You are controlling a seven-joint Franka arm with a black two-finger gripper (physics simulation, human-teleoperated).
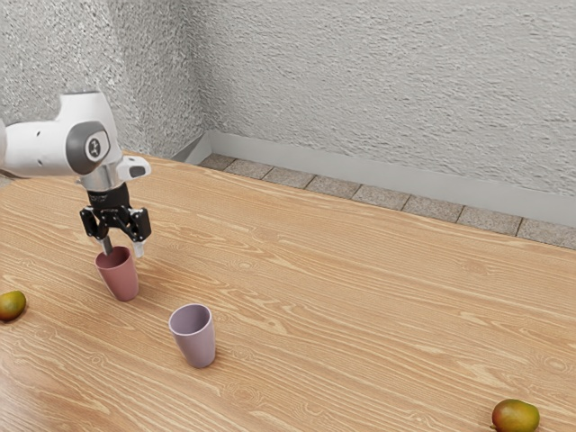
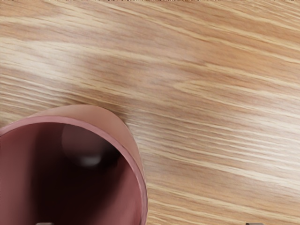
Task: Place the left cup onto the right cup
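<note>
End effector [image 1: 121, 250] released, spread just above the dusky-red cup [image 1: 118, 277], upright on the desk [image 1: 360, 297]. Fingers appear to straddle its rim, likely for a wall grip. Mauve cup [image 1: 193, 335] stands near.

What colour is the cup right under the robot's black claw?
Dusty reddish-pink plastic cup, clearest in the wrist view.

The exterior view faced the table [image 1: 360, 297] from the side; the wrist view looked down closely on the pink cup [image 2: 70, 187], shared by the 2 views.
</note>
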